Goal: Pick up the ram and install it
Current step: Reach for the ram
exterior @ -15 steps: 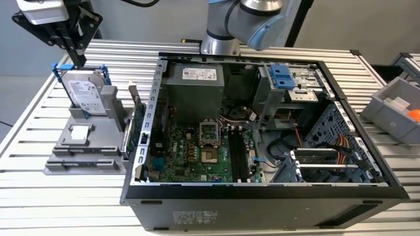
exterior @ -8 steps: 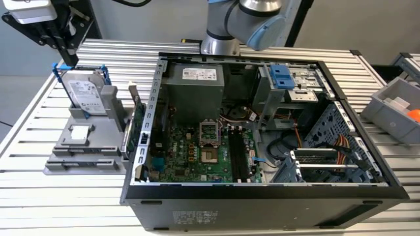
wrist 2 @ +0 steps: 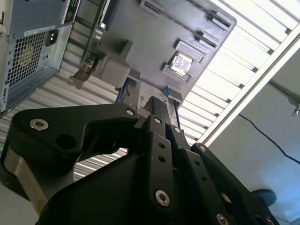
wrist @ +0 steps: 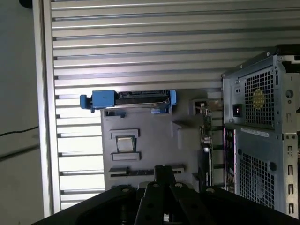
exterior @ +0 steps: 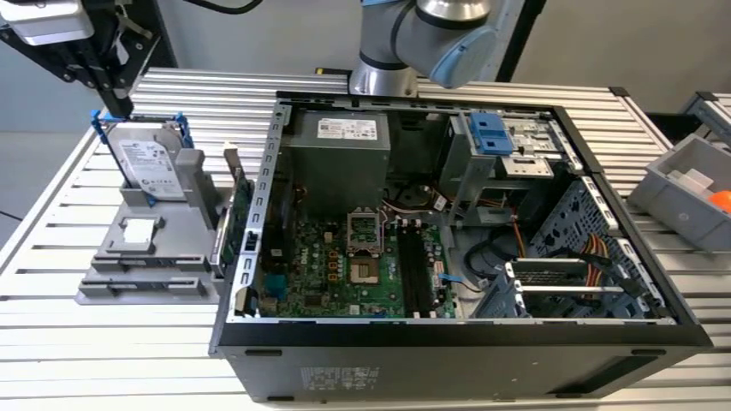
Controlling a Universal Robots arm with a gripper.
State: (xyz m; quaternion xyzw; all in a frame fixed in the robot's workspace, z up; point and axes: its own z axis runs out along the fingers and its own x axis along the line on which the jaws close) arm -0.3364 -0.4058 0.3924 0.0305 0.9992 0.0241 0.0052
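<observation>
so no ram sits in the long slots of the gray holder (exterior: 126, 257) on the desk (exterior: 115, 351), at the exterior view's left of the open PC case (exterior: 457, 342). A hard drive (exterior: 149, 167) stands at the holder's far end, and an expansion card (exterior: 236, 214) stands between holder and case. The gripper (exterior: 116, 110) hangs above the holder, pinched together on nothing.

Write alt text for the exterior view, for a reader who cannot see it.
An open desktop computer case lies on a slatted metal table, its motherboard exposed. At the exterior view's left, the gripper hangs over a hard drive standing upright in a grey holder.
</observation>
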